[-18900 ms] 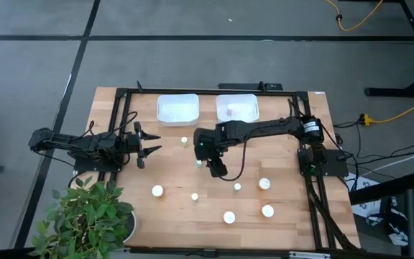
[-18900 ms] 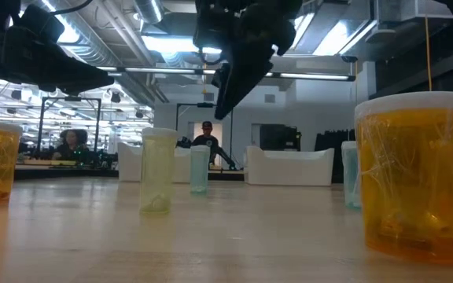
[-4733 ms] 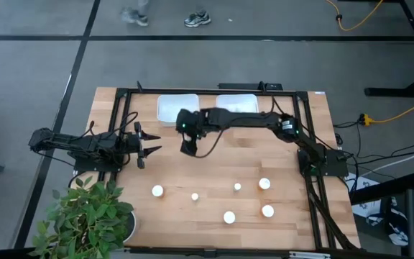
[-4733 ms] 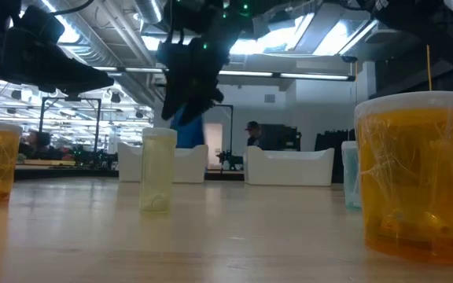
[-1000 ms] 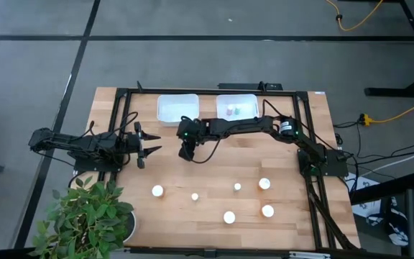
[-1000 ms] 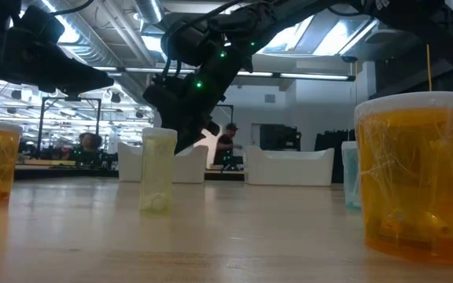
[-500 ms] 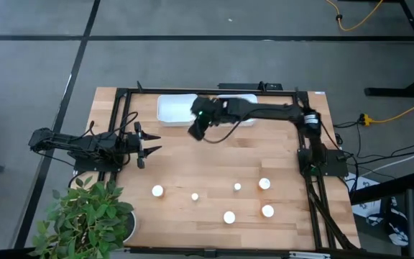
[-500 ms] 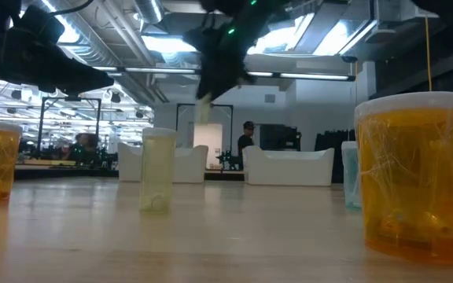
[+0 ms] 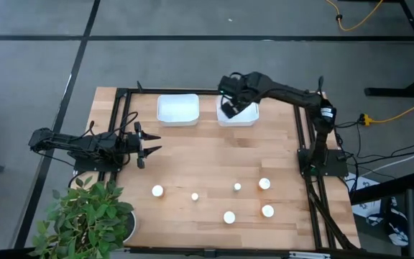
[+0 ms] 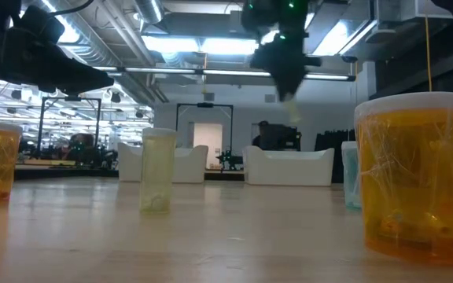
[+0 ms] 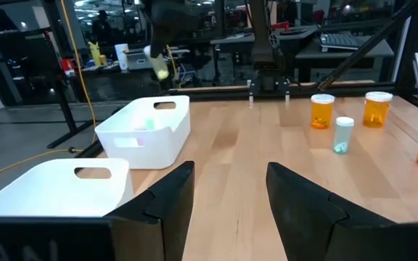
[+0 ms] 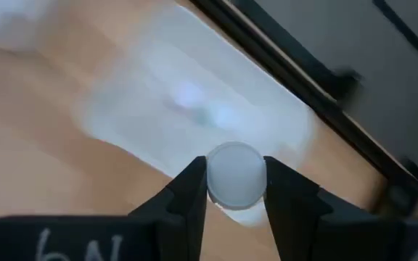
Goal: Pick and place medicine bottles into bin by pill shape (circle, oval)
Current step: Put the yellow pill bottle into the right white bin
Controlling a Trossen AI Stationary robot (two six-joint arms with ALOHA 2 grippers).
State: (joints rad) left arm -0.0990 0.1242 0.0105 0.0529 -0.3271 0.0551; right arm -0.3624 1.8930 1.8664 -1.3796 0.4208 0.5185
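My right gripper (image 9: pixel 228 109) is up above the right white bin (image 9: pixel 246 119) at the table's far edge, shut on a small pale bottle with a white cap (image 12: pixel 234 176). In the low view the bottle (image 10: pixel 291 109) sticks out below the gripper (image 10: pixel 284 79). Several other white-capped bottles stand upright on the near half of the table, among them two (image 9: pixel 157 191) (image 9: pixel 264 183). My left gripper (image 9: pixel 152 144) waits open and empty at the table's left side. My right gripper pinches the bottle between its two fingers, one on each side of the cap end (image 12: pixel 210 181). The fingers come from above, pointing down. The bottle hangs below them, a little tilted, lifted clear over the right bin.
A second white bin (image 9: pixel 177 109) stands left of the right one. The right bin holds small items (image 11: pixel 145 125). A potted plant (image 9: pixel 88 219) overhangs the near left corner. A black frame (image 9: pixel 124 108) runs round the table. Orange bottles (image 10: pixel 415 177) stand close to the low camera.
My right gripper has risen from low over the table's middle left, carrying the pale bottle, and swung toward the far edge and the right. It now stands over the right bin. The bottle has been lifted clear of the table. The left arm has kept still.
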